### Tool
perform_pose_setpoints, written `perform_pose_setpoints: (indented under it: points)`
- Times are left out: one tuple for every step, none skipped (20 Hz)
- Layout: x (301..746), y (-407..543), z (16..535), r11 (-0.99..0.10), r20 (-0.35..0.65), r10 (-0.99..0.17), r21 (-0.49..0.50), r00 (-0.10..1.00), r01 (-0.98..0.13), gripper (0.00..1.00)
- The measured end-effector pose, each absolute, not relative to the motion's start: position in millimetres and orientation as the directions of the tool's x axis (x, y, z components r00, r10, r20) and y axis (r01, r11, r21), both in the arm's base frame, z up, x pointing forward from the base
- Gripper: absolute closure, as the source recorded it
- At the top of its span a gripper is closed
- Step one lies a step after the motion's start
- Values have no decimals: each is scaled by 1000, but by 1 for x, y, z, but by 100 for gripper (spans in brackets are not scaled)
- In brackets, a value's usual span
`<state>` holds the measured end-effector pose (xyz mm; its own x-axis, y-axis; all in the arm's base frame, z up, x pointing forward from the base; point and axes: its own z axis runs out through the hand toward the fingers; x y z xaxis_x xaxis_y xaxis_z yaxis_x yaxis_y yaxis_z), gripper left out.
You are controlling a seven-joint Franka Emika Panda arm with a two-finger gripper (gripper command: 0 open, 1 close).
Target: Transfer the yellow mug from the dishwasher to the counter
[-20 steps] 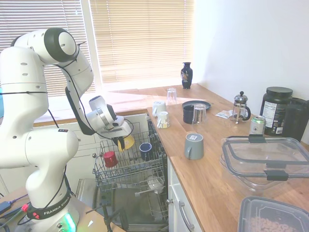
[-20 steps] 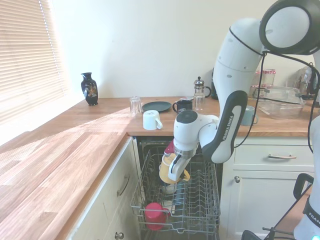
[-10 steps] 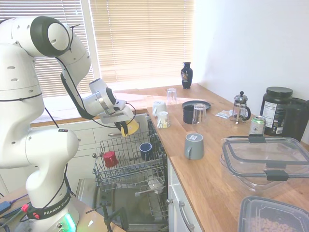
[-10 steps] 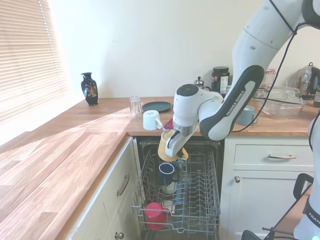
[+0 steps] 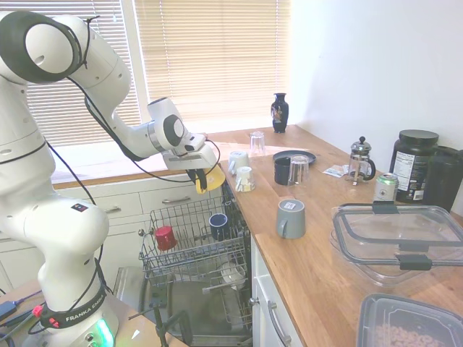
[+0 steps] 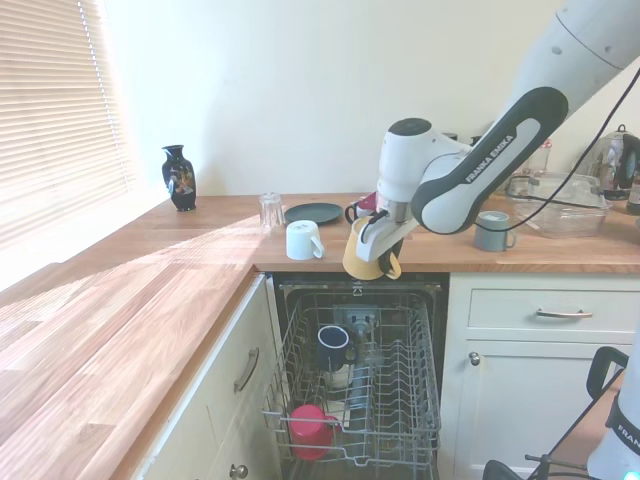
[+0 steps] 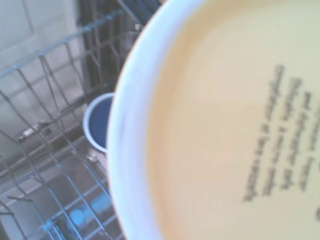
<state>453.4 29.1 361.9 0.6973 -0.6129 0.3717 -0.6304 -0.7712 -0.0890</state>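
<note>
The pincer [image 6: 375,240] is closed on the yellow mug [image 6: 364,256], which hangs tilted in the air, clear of the rack so it catches no wire. The dishwasher [image 6: 352,385] rack with the navy mug [image 6: 332,343] lies below the pincer; the counter [image 6: 300,255] edge is just beside it.

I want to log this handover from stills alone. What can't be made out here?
- Print on the yellow mug: wrist view, blurred, unreadable.
- How the fingers sit on the mug: gripper body and the mug cover them in both exterior views.
- Labels on the black tub and can: first exterior view, too small.
- Lower part of the dishwasher: dark, cut off by the frame edge.
</note>
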Motion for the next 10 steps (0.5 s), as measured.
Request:
perform_pose_setpoints:
  points:
    - [452,19,365,-761,366,-626,-95,689,-641,100]
    - [449,7,367,-751,359,-639,-100,680,-653,100]
    - [446,-5,368,-740,353,-652,-103,671,-664,100]
    - [442,-17,369,-730,350,-663,-106,662,-675,100]
    - [439,-28,371,-720,346,-674,-110,653,-685,100]
    - [436,-37,372,-711,342,-683,-114,645,-694,100]
    - [436,-43,374,-705,339,-691,-118,639,-699,100]
    - [435,-48,375,-699,335,-697,-119,634,-705,100]
    - [435,-50,375,-694,332,-702,-118,631,-710,100]
    - [435,-53,376,-691,327,-705,-115,630,-714,100]
